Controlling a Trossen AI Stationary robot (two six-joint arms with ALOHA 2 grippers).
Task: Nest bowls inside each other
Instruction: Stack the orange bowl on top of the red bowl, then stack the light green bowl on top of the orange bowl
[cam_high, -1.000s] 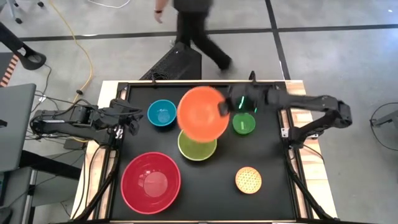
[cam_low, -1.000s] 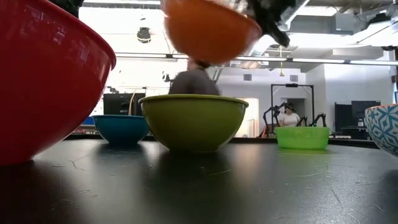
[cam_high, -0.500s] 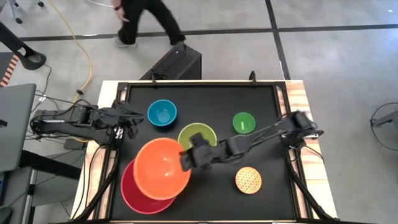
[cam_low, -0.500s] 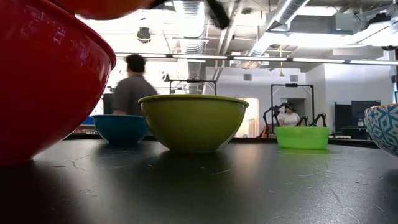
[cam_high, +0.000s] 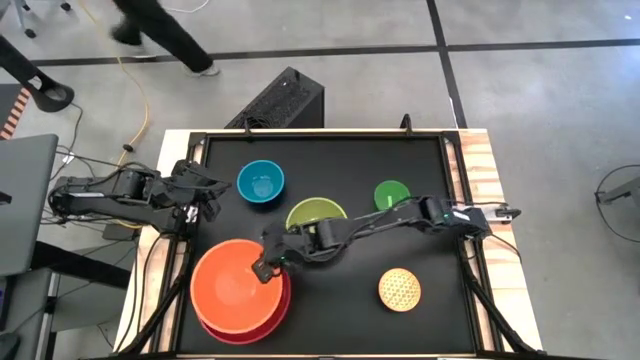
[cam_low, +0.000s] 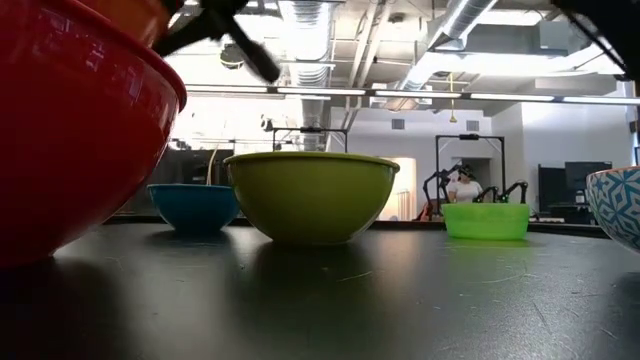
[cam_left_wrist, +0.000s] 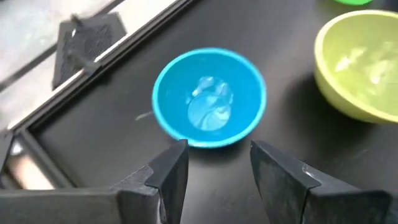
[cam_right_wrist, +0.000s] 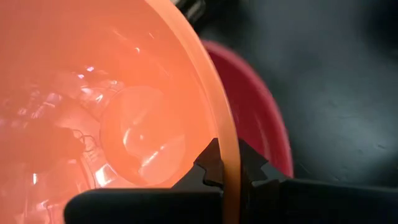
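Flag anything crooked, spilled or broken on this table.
Nothing stands out. The right gripper pinches the orange bowl's rim over the red bowl. The blue, lime, small green and patterned yellow bowls sit upright and apart.

right arm (cam_high: 400, 217) outstretched, jaws clamped

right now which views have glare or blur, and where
Right wrist view: bright glare patches inside the orange bowl, pinched at its rim by the right pincer. Left wrist view: white glare in the blue bowl, everything slightly soft. Low view: the red bowl looms close and soft; ceiling lights wash out the background.
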